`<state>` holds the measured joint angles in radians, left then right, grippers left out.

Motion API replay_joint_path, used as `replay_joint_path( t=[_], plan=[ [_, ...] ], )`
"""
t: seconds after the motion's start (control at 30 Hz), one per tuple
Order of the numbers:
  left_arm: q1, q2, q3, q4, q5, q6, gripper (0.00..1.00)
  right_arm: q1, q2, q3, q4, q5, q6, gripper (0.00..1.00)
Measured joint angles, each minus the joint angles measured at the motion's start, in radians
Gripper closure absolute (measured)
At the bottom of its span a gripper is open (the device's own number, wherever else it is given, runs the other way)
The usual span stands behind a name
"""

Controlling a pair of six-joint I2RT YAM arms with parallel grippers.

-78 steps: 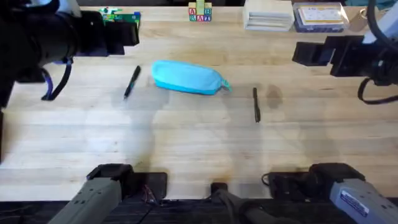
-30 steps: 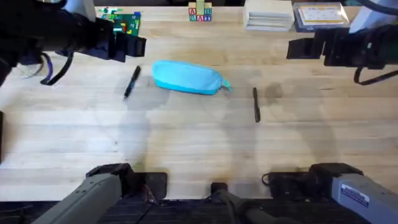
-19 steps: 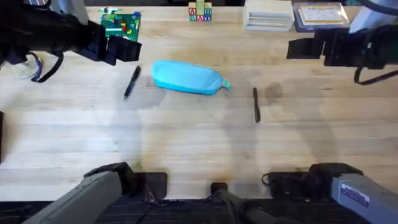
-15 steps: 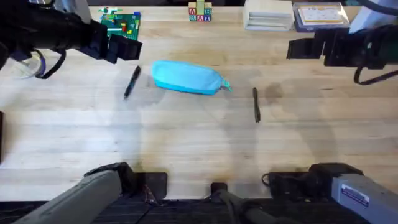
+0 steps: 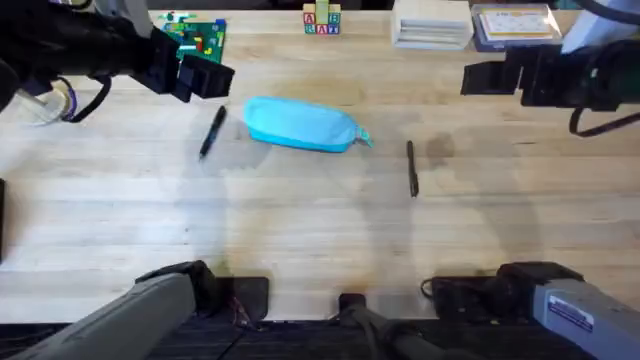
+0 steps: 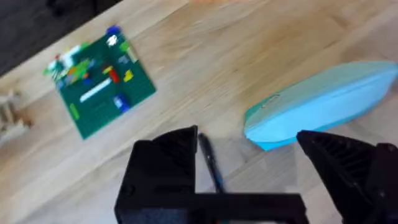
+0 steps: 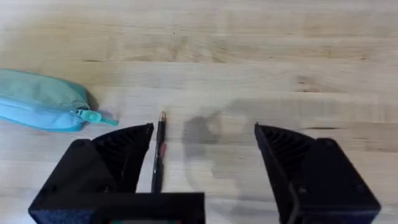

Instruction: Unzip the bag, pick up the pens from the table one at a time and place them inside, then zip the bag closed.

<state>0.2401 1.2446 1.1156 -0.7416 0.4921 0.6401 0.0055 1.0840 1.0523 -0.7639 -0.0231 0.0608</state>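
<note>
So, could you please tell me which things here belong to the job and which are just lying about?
Job: bag, zipped shut; pen at its left; pen at its right.

Lying about: green Lego baseplate; letter blocks; white box; clear case.

The light blue bag (image 5: pixel 300 125) lies flat on the wood-grain table (image 5: pixel 300 230), left of centre and toward the far side, zipped shut with its pull tab (image 7: pixel 93 116) at its right end. One dark pen (image 5: pixel 211 131) lies slanted just left of the bag; the other pen (image 5: pixel 411 167) lies to its right, apart from it.
</note>
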Motion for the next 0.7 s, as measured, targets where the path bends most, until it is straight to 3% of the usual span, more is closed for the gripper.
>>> replay_joint_path(
  t=[0.2, 0.27, 0.3, 0.5, 0.7],
  plan=[
    [0.009, 0.025, 0.0, -0.015, 0.172, 0.182, 0.01, 0.0, 0.0, 0.0, 0.0, 0.0, 0.0, 0.004],
    [0.026, 0.04, 0.0, -0.02, 0.231, 0.236, 0.01, 0.0, 0.0, 0.0, 0.0, 0.0, 0.0, 0.004],
    [0.061, 0.061, 0.0, -0.027, 0.314, 0.302, 0.008, 0.0, 0.0, 0.0, 0.0, 0.0, 0.0, 0.004],
    [0.127, 0.104, 0.0, -0.033, 0.469, 0.404, 0.009, 0.0, 0.0, 0.0, 0.0, 0.0, 0.0, 0.003],
    [0.133, 0.16, 0.0, -0.06, 0.561, 0.468, 0.01, 0.0, 0.0, 0.0, 0.0, 0.0, 0.0, 0.004]
  ],
)
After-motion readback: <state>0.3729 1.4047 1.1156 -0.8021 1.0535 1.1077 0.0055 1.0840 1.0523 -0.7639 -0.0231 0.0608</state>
